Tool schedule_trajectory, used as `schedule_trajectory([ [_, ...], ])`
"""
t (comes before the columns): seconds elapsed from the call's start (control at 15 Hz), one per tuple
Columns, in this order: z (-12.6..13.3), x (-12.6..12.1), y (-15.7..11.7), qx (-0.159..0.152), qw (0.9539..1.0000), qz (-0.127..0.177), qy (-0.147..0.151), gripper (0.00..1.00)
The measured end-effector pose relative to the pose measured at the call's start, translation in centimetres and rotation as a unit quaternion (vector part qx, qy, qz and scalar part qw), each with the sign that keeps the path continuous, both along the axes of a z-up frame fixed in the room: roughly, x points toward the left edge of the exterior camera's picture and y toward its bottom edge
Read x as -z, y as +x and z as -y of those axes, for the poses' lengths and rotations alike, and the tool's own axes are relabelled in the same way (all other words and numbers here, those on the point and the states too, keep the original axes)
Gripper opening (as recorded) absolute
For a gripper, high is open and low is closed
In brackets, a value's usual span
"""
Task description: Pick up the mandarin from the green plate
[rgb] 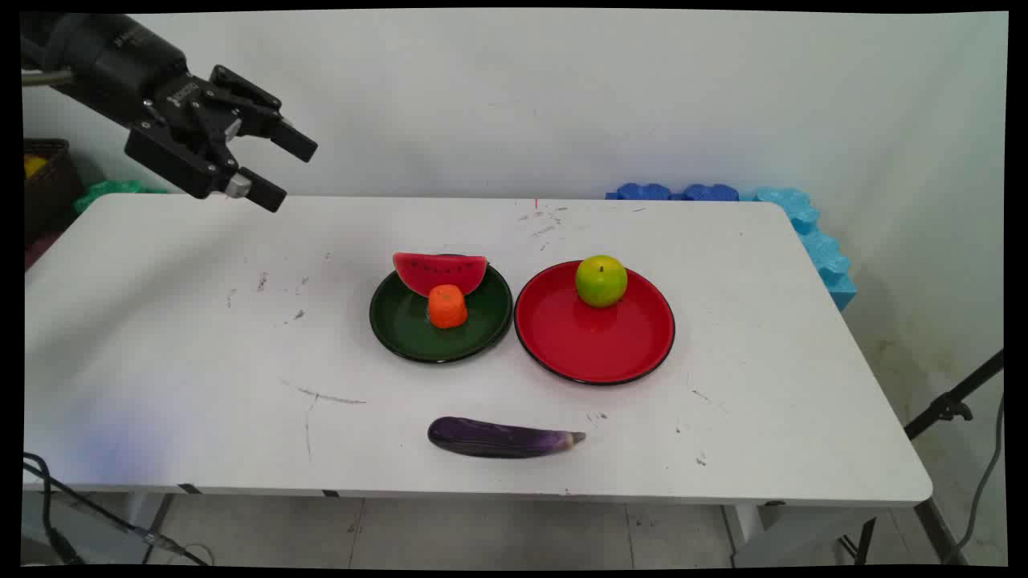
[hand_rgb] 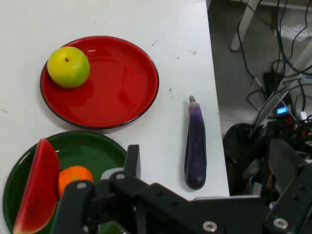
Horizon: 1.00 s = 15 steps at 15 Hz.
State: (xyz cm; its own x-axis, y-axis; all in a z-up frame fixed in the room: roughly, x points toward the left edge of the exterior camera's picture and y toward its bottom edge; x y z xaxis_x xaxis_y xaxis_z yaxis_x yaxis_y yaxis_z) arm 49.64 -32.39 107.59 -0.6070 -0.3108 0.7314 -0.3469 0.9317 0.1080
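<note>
Nearest you, an eggplant (rgb: 504,437) lies on the counter (rgb: 201,337); your end effector (rgb: 285,168) hangs high at left, fingers apart, holding nothing.

White table (rgb: 201,337) (scuffed), pale wall (rgb: 562,96)

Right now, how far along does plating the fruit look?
Plated: watermelon slice and orange on the green plate, apple on the red plate. In hand: nothing; gripper open, high at the table's far left. Left: eggplant lying on the bare table.
</note>
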Motion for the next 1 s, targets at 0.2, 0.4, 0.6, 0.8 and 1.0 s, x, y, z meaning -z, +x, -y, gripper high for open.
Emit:
schedule_trajectory([
  [0.2,0.5,0.1,-0.5,0.014,0.9998,0.011,-0.008,1.0],
  [0.4,2.1,0.5,-1.6,0.022,0.9991,0.033,-0.017,1.0],
  [0.6,4.7,1.7,-3.6,0.033,0.9963,0.075,-0.027,1.0],
  [0.8,7.2,3.4,-5.2,0.035,0.9928,0.11,-0.031,1.0],
  [1.0,10.1,6.2,-7.2,0.026,0.9878,0.151,-0.027,1.0],
])
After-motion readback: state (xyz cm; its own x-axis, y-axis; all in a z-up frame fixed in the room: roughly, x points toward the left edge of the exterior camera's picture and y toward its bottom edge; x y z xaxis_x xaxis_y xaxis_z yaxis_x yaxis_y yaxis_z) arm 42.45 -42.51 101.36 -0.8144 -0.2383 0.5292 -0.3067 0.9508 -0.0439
